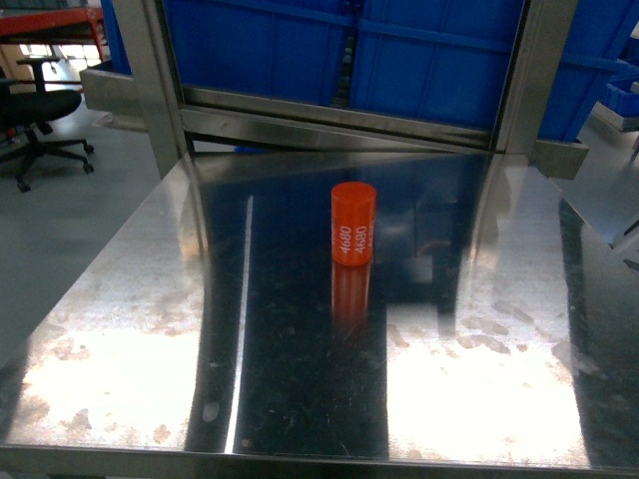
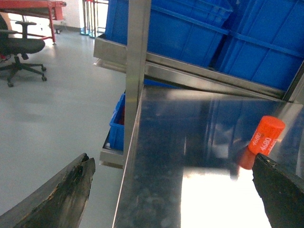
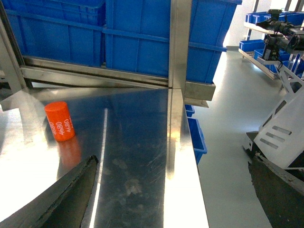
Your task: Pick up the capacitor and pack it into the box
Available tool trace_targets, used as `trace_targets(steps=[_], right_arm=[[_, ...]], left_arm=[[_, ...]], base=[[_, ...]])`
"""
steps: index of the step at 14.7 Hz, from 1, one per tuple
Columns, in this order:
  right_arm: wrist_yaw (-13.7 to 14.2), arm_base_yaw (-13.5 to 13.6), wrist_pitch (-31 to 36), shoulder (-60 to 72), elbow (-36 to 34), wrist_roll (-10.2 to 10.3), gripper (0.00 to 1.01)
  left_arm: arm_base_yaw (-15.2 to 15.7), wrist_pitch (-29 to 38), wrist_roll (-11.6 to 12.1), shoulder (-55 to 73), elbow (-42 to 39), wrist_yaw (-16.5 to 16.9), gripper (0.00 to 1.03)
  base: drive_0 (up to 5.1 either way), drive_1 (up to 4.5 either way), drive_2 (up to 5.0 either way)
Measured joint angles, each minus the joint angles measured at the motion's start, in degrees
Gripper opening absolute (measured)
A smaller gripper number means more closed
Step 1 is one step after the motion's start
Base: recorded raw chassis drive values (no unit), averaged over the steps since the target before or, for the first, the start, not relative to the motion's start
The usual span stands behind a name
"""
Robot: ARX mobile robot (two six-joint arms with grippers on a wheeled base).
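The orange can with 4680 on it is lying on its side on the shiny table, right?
Not quite. The orange can marked 4680 stands upright on the shiny table, not on its side. The head view shows it best, with its reflection right below it.

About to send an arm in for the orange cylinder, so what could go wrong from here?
The capacitor stands upright and alone on the slick steel table; a glancing touch from the jaws could tip it and let it roll. Glare and reflections on that surface may throw off depth judgement. Blue boxes show in every view, but the drop-off is unconfirmed.
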Motion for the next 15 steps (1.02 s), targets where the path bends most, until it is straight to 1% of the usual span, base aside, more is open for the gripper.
trace_targets(steps=[1,4,5,6,8,11,14,15], right_arm=[[0.0,0.0,0.0,0.0,0.0,0.0,0.98],[0.0,0.0,0.0,0.0,0.0,0.0,0.98],[0.0,0.0,0.0,0.0,0.0,0.0,0.98],[0.0,0.0,0.0,0.0,0.0,0.0,0.98],[0.0,0.0,0.0,0.0,0.0,0.0,0.98],[0.0,0.0,0.0,0.0,0.0,0.0,0.98],[0.0,0.0,0.0,0.0,0.0,0.0,0.98],[0.0,0.0,0.0,0.0,0.0,0.0,0.98]], left_arm=[[-0.7,5.7,-0.4,5.9,0.5,-0.2,0.98],[-2.7,16.8,-1.0,18.5,3.5,-0.8,0.98],[-3.7,22.1,-1.1,24.7,5.9,-1.4,0.98],[-4.1,23.8,-1.1,26.7,6.8,-1.6,0.98],[-6.4,32.1,-1.3,38.2,12.6,-2.6,0.98],[-9.0,37.9,-1.3,48.4,18.2,-3.8,0.98],[-11.2,39.7,-1.3,56.2,22.9,-4.3,0.98],[-13.4,39.6,-1.3,63.3,27.4,-5.1,0.98]], base=[[0.0,0.0,0.0],[0.0,0.0,0.0],[0.0,0.0,0.0],[0.0,0.0,0.0],[0.0,0.0,0.0],[0.0,0.0,0.0],[0.0,0.0,0.0],[0.0,0.0,0.0]])
